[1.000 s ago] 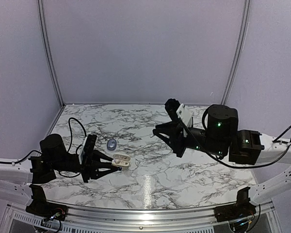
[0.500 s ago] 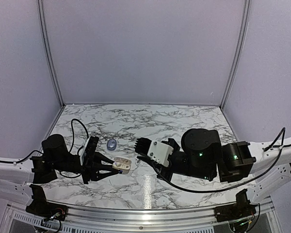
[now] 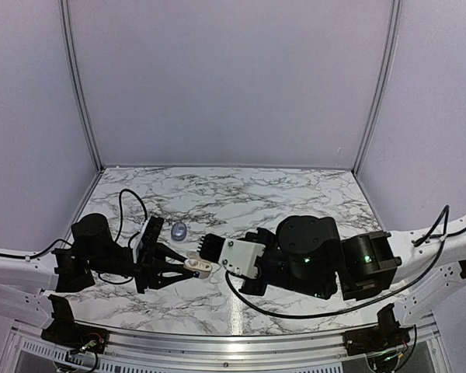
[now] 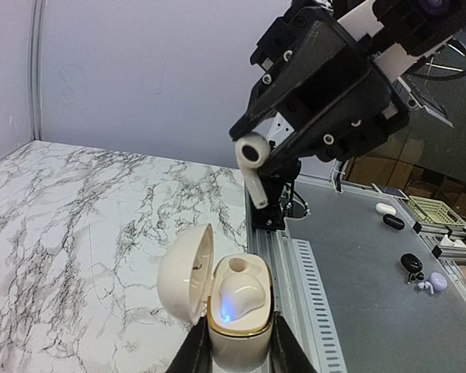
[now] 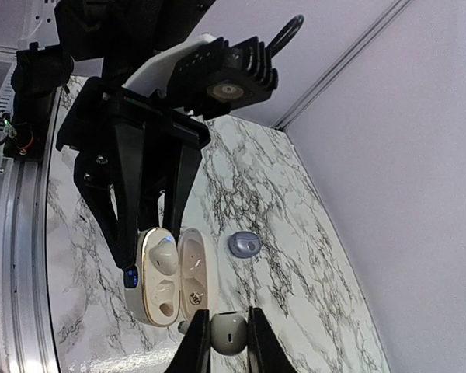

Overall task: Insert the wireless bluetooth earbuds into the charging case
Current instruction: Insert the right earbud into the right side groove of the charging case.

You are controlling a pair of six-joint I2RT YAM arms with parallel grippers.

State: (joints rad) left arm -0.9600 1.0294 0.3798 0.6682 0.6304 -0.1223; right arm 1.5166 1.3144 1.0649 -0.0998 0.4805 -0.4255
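1. One earbud (image 4: pixel 237 299) sat seated in the open charging case (image 4: pixel 234 330), with a blue light glowing at its near edge. The socket (image 4: pixel 237 266) beside it showed as a round open hole.
2. The second earbud (image 4: pixel 252 159), pale and glossy, hung stem-down above the case, near it but not touching.
3. The right gripper (image 5: pixel 222 338) was clenched on that second earbud, pinching its rounded head between both fingers.
4. The case's lid (image 4: pixel 185 284) stood swung open to one side, its hollow facing the seated earbud.
5. The left gripper (image 4: pixel 237 356) grasped the case by its lower body, one finger on each flank, sockets facing up.
6. Case and grippers met over the near left part of the marble table (image 3: pixel 295 202). The case was held well above it.
7. A small bluish oval object (image 3: pixel 179 231) lay on the table just beyond the left gripper, apart from everything else.
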